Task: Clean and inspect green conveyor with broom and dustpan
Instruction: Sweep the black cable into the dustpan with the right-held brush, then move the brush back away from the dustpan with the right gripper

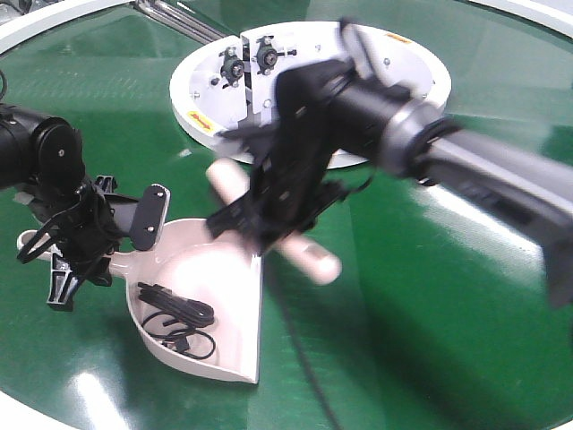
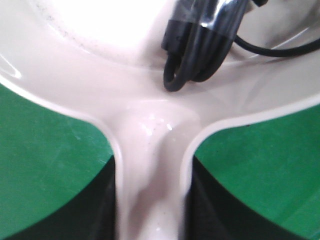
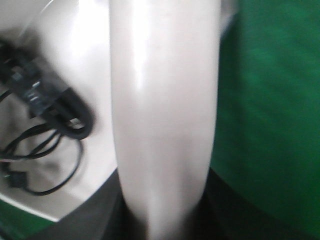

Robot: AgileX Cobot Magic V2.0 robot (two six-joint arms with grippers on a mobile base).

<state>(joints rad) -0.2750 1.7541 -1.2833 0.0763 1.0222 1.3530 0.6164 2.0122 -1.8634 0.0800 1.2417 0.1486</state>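
The dustpan (image 1: 224,309) lies on the green conveyor (image 1: 430,296) with a coiled black cable (image 1: 177,315) inside it. My left gripper (image 1: 85,237) is shut on the dustpan's handle at the left. In the left wrist view the handle (image 2: 152,165) runs between the dark fingers (image 2: 95,210), with the pan (image 2: 75,75) and cable (image 2: 200,50) ahead. My right gripper (image 1: 269,210) is shut on the broom (image 1: 313,260), which it holds across the pan's far side. In the right wrist view the broom (image 3: 165,100) fills the middle, above the pan (image 3: 90,55) and cable (image 3: 55,105). The bristles are hidden.
The white ring-shaped hub (image 1: 206,98) with metal fittings stands behind the right arm. A white rim (image 1: 54,22) curves along the far left edge. The right arm is motion-blurred. Green belt shows to the right of the broom (image 3: 270,100) and both sides of the handle (image 2: 50,150).
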